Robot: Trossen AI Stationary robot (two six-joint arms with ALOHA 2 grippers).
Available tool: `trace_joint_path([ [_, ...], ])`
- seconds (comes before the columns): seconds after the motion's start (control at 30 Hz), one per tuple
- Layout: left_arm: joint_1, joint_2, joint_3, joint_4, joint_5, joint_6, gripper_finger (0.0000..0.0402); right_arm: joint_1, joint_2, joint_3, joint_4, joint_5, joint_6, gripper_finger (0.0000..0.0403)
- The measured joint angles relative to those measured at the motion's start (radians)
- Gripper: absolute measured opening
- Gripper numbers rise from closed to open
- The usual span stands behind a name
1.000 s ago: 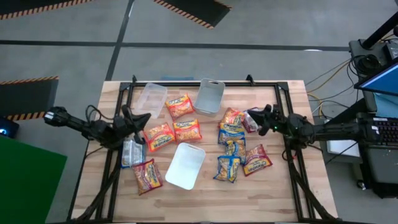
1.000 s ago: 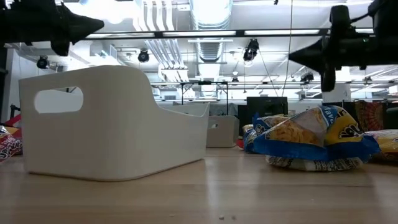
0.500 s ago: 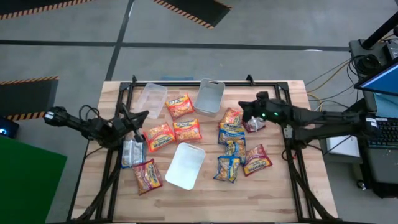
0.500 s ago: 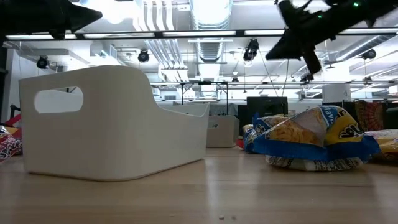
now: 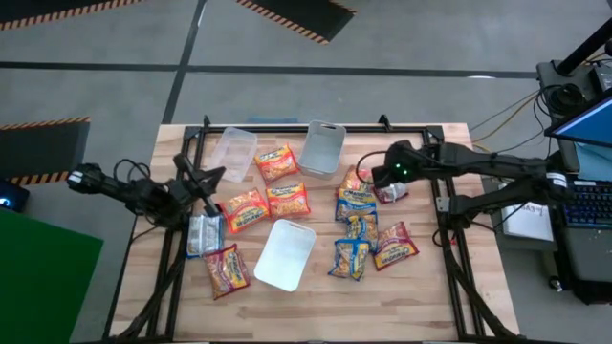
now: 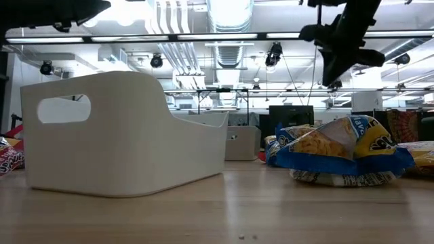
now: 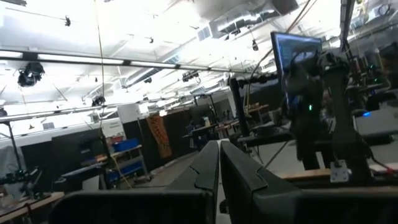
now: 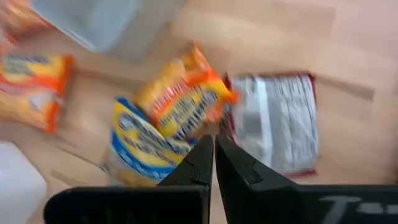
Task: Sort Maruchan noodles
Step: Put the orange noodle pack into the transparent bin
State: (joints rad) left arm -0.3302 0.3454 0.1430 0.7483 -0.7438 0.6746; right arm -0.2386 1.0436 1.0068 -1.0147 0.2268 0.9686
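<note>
Right now the right gripper (image 5: 375, 176) is hovering above an orange packet (image 5: 356, 180) and a silver-backed packet (image 5: 386, 191) near the table's (image 5: 430, 296) far right, fingers pressed together and holding nothing. Over at the left edge, the left gripper (image 5: 222, 174) is waiting with fingers closed too, empty. Other Maruchan noodles (image 5: 360, 232) are lying scattered around one clear tray and two opaque bins.

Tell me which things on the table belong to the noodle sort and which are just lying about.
Job:
orange packets
blue-and-yellow packets
dark red packet
silver-backed packet
right gripper, shut above them

Lying about:
clear tray
white and gray bins
left gripper, shut, waiting
</note>
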Motion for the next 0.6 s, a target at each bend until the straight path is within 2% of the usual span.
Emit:
trace_joint_path([
  [0.2, 0.000, 0.001, 0.037, 0.000, 0.003, 0.024, 0.0000, 0.000, 0.038, -0.051, -0.006, -0.077, 0.000, 0.0009],
  [0.5, 0.000, 0.002, 0.078, -0.003, 0.003, 0.050, 0.0000, 0.000, 0.108, -0.110, 0.007, -0.043, -0.033, 0.0010],
  [0.6, 0.000, 0.002, 0.083, 0.000, 0.003, 0.050, 0.0000, -0.002, 0.136, -0.110, 0.011, -0.043, -0.036, 0.0022],
])
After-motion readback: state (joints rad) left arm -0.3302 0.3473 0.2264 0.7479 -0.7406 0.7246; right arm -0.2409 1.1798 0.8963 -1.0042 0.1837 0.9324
